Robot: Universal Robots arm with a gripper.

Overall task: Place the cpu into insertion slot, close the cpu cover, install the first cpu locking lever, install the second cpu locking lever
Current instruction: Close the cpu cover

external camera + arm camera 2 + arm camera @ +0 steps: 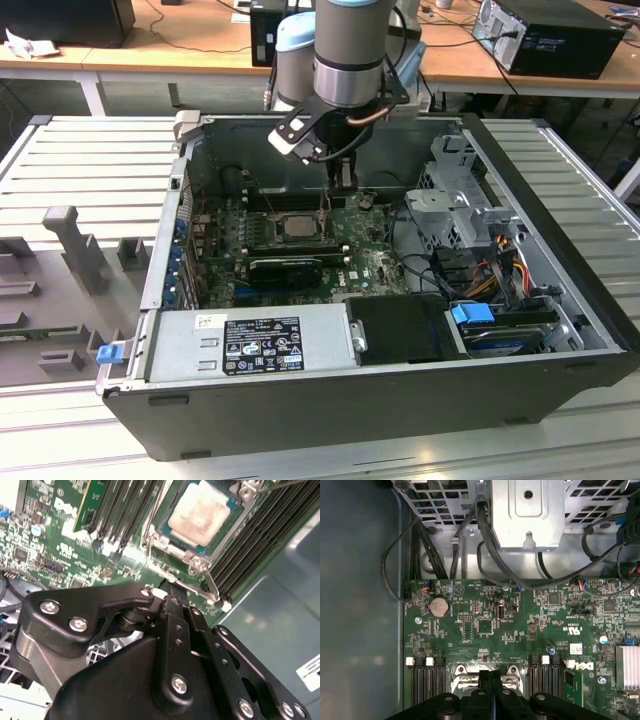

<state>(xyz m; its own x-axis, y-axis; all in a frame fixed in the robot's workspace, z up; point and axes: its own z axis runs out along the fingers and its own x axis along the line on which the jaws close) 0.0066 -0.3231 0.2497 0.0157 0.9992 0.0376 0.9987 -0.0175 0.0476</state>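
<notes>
Sitting flat in the insertion slot (161,530), the cpu (200,512) shows me its pale, smeared top face with nothing lying on it. In the exterior view I see the cpu (297,226) and its slot (320,233) near the middle of the green circuit board (372,265).

A silvery bracket (172,550) with a screw at each end borders the slot on the claw's side, and a thin wire lever (213,584) runs past that corner. Long black memory slots (260,535) flank the socket on both sides, and a green memory stick (572,687) stands in one of them.

Further out on the board I see a coin cell (439,607), with black cables (485,545) looping beyond it under a grey metal drive cage (527,512). In the exterior view a long black card (285,268) lies just in front of the slot. The power supply (250,345) sits at the front of the open case (330,400), which rests on the slatted counter (90,170).

The claw (169,586) has its fingers (496,682) pressed together with nothing between them. Its tips are at the bracket edge of the slot, just beside the cpu and clear of its face. I cannot tell whether they touch the bracket. In the exterior view the claw (343,182) hangs a little behind the cpu and toward the exterior view's right.
</notes>
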